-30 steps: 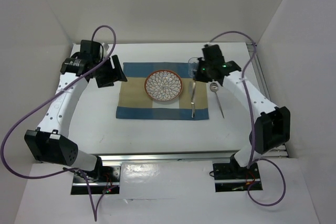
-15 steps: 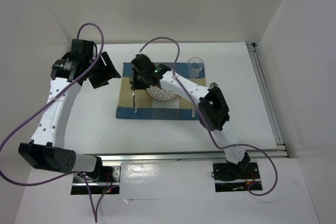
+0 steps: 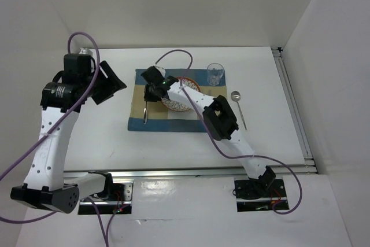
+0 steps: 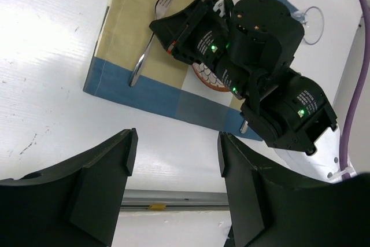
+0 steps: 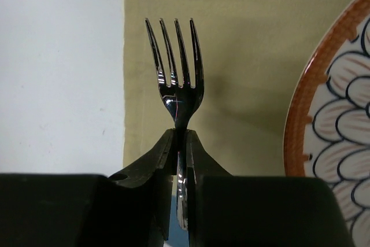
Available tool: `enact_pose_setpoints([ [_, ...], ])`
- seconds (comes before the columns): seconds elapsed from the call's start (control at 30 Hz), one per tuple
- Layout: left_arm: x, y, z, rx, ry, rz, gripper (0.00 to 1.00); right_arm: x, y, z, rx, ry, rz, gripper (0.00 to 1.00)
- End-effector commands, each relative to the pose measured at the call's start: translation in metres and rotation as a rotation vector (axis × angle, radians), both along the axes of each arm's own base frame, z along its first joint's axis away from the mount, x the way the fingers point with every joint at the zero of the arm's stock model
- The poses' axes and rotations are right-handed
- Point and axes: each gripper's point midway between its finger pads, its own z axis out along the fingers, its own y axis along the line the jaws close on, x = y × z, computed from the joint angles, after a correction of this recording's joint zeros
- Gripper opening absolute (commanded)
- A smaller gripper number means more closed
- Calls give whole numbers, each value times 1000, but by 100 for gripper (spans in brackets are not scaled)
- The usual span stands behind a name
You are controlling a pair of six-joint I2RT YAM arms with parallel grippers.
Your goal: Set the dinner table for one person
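The white dinner table carries a blue-and-tan striped placemat. A patterned plate with an orange rim sits at its middle. My right gripper is shut on the neck of a silver fork, low over the mat's left tan band, left of the plate. The fork runs along the mat, tines pointing to the far side. I cannot tell whether it touches the cloth. My left gripper is open and empty, raised over bare table left of the mat.
A clear glass stands at the mat's far right corner. A spoon lies on the table right of the mat. The right arm stretches across the plate and hides the mat's right side. White walls enclose the table.
My right gripper left the glass at the far right and came across the plate with the fork to the mat's left side. My left arm has pulled back to the left and up.
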Motion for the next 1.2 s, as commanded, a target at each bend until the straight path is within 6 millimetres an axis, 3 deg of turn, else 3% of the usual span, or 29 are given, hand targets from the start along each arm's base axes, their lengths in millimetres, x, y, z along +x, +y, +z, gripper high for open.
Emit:
enact_pose_setpoints([
  [0.0,4,0,0,2,3,-6,74,27,9,15,73,-59,-45,0],
  [0.03,3,-1,5,1,-17,-19,74,30,12,21,89,-73,-45,5],
  [0.07,2,-3,1,-5,-7,-27,74,30,11,14,81,-66,-45,13],
  [0.13,2,-3,1,1,-15,-34,74,33,11,16,94,-67,-33,37],
  [0.17,2,-4,-3,3,-14,-47,74,31,12,16,99,-61,-25,39],
  [0.2,4,-4,-5,10,-15,-53,74,33,14,34,125,-86,-24,42],
  [0.23,4,-6,-5,3,-15,-61,74,32,12,37,120,-91,-18,48],
  [0.3,6,-6,-9,12,-4,-68,74,26,18,56,146,-111,8,51],
  [0.37,5,-9,-3,8,-21,-96,74,26,17,95,181,-172,25,51],
  [0.4,8,-9,4,14,-47,-102,74,18,18,100,182,-171,34,51],
  [0.43,8,-11,9,6,-59,-110,74,16,14,134,211,-224,49,51],
  [0.5,10,-9,14,30,-86,-118,74,12,3,160,204,-278,53,51],
  [0.53,9,-7,21,35,-108,-110,74,7,-10,183,206,-319,42,51],
  [0.57,7,-2,24,52,-120,-88,74,2,-21,191,179,-339,45,51],
  [0.6,8,0,24,57,-120,-81,76,3,-36,197,153,-353,26,51],
  [0.63,7,0,26,56,-139,-80,76,4,-59,181,74,-343,-10,51],
  [0.67,5,1,30,61,-163,-72,76,-5,-84,202,42,-374,-25,53],
  [0.7,5,1,26,61,-153,-72,76,-7,-104,199,-2,-366,-60,57],
  [0.73,5,1,27,61,-163,-72,76,-14,-151,184,-114,-338,-124,64],
  [0.8,5,2,21,70,-151,-79,76,-21,-203,164,-211,-291,-197,69],
  [0.83,7,2,15,71,-133,-80,77,-15,-247,150,-260,-252,-272,71],
  [0.87,7,2,15,78,-134,-85,77,-36,-282,123,-303,-189,-292,72],
  [0.9,8,7,10,95,-123,-64,78,-40,-302,112,-322,-174,-291,74],
  [0.93,11,9,7,110,-127,-60,78,-52,-335,82,-358,-102,-308,75],
  [1.03,11,13,3,140,-119,-46,78,-62,-379,75,-398,-81,-349,73],
  [1.07,14,15,0,147,-110,-38,78,-65,-399,64,-407,-40,-377,72],
  [1.17,19,12,-4,141,-92,-49,79,-57,-423,49,-420,-21,-364,71],
])
